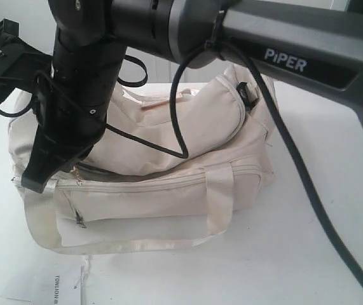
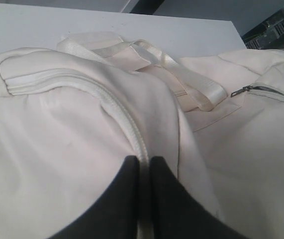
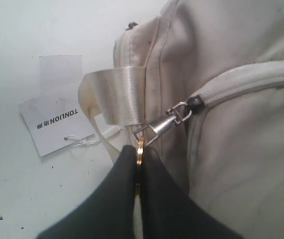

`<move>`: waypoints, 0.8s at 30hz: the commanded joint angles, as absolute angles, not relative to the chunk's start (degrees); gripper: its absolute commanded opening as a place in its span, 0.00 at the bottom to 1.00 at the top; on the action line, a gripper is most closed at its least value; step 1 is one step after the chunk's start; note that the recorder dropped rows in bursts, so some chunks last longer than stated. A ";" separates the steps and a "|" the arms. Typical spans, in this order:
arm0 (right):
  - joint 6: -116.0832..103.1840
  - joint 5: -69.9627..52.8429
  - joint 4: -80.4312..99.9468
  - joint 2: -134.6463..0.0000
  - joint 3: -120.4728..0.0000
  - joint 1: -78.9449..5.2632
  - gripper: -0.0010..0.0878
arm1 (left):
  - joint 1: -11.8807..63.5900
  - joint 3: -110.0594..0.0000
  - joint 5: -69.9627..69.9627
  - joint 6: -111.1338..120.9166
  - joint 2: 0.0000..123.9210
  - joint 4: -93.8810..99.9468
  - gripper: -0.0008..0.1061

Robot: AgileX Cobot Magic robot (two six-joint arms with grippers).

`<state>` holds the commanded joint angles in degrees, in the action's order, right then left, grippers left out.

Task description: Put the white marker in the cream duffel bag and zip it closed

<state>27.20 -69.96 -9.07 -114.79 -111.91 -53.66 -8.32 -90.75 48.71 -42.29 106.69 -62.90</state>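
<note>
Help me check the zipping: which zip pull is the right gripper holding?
The main zip's silver pull, its gold ring pinched in the right gripper; the front pocket's pull hangs free.

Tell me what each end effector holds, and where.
Right end effector: the gold ring on the zip pull of the cream duffel bag. Left end effector: nothing.

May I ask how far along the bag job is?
Done, seemingly: no white marker shows outside the cream duffel bag, so it is probably inside. In hand: the right tool is shut on the gold ring of the zip pull, closed zip track behind it; the left tool holds nothing. Left: any last stretch of zip, then release.
</note>
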 joint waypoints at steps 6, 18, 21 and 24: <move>27.20 -66.05 -9.07 -114.79 -111.91 -53.66 0.01 | -8.44 -90.75 48.73 -42.01 106.69 -62.90 0.54; 26.76 -58.78 -8.98 -114.79 -111.91 -53.66 0.01 | -14.12 -90.75 52.39 -33.78 99.05 -50.24 0.66; 26.76 -58.78 -8.98 -114.79 -111.91 -53.66 0.01 | -16.05 -88.78 53.44 -31.03 94.61 -45.39 0.66; 26.76 -58.79 -8.75 -114.79 -111.91 -53.66 0.01 | -16.58 -83.89 51.96 -30.76 90.41 -46.10 0.66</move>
<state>26.76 -58.79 -8.75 -114.79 -111.91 -53.66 -16.58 -83.89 51.96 -30.76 90.41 -46.10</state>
